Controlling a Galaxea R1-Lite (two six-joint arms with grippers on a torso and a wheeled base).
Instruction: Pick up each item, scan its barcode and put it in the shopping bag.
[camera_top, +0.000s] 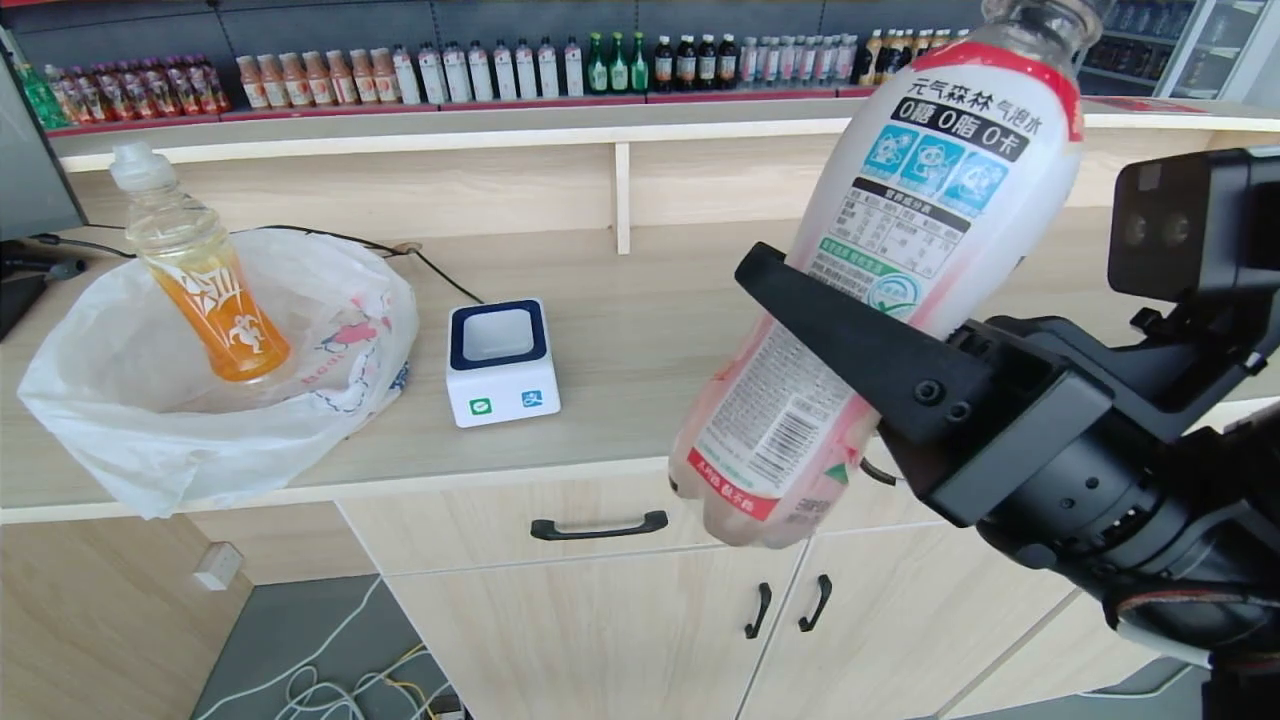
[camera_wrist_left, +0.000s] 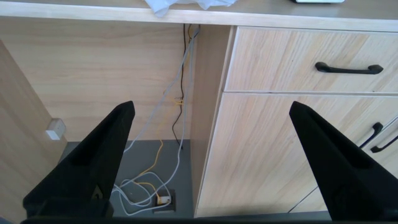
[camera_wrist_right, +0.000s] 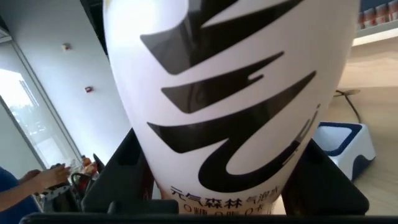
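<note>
Right gripper (camera_top: 800, 300) has its fingers (camera_top: 860, 350) pinching the pink bottle (camera_top: 900, 200) mid-body: it looks full, heavyish and slick, so it may swivel. Left gripper (camera_wrist_left: 211, 109), fingers (camera_wrist_left: 93, 162) spread, holds nothing.

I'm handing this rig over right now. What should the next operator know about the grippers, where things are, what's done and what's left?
Right gripper: shut on the pink-labelled bottle, held tilted in the air to the right of the scanner.
Left gripper: open, empty, low in front of the cabinet.
Done: the orange drink bottle stands in the shopping bag.
Left: scan the held bottle (can't tell if already scanned), then bag it.
</note>
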